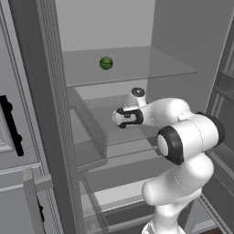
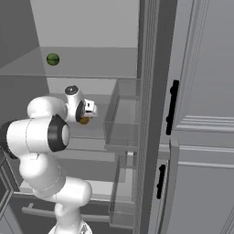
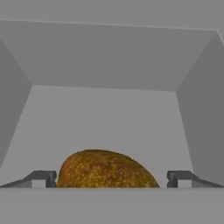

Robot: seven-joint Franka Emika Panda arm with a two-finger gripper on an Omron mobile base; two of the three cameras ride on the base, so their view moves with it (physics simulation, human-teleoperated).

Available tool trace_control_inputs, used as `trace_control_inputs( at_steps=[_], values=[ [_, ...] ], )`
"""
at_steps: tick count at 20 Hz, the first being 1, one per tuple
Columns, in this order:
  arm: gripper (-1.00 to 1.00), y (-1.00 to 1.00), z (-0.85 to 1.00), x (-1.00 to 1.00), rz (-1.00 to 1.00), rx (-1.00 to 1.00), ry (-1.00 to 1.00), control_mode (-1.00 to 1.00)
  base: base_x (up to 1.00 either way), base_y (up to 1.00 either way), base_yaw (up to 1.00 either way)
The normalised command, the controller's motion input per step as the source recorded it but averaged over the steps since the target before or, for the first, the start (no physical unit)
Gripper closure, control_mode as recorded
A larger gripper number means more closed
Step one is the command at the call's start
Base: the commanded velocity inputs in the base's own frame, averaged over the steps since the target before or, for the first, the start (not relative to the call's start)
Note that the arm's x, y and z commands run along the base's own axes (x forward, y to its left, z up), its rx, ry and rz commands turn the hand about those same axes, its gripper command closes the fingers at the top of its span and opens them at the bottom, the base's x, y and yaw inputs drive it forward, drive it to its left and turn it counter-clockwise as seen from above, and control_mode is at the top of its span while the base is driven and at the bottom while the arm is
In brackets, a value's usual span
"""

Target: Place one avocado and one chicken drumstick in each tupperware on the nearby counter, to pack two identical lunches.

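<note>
1. Jaws released, spread wide. In the hand view the two finger tips stand either side of the drumstick, one to each flank, a gap showing only on the right. Nothing grasped yet.
2. Chicken drumstick sits on a grey fridge shelf, mottled mustard-brown skin, long axis running across between the tips. In the right base view it shows as a small orange-brown patch just under the gripper.
3. Step in hand, as I read it: the pick. Approach looks about done; drumstick is centred between the tips.
4. Advise pushing in a little further before clenching, so the pads land on the widest part, not the near curve. A grip on the taper would likely squeeze it out forwards.
5. Close slowly and evenly. The body is rounded, so an off-centre pinch would probably roll it across the shelf.
6. Keep the tips just off the shelf surface; can't tell the clearance from these views.
7. Lift straight up a touch, then withdraw back along the approach line. The glass shelf above and the clear door bin to the side leave limited room for a swing.
8. Green round item on the upper shelf is an avocado, part of the job; leave it for now.
9. Tupperwares and worktop aren't visible from here, so the base will likely have to drive after the pick.
</note>
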Motion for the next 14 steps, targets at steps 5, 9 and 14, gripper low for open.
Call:
trace_control_inputs(
  at_steps=[5, 9, 14],
  values=[
    [-1.0, 0.0, -0.38, 0.02, 0.0, -0.01, 0.0, -1.0, 0.0, 0.0, 0.0],
    [-1.0, 0.0, -0.29, -0.12, 0.0, -0.01, 0.0, -1.0, 0.0, 0.0, 0.0],
    [-1.0, 0.0, -0.03, -0.1, 0.0, 0.0, 0.0, -1.0, 0.0, 0.0, 0.0]
  ],
)
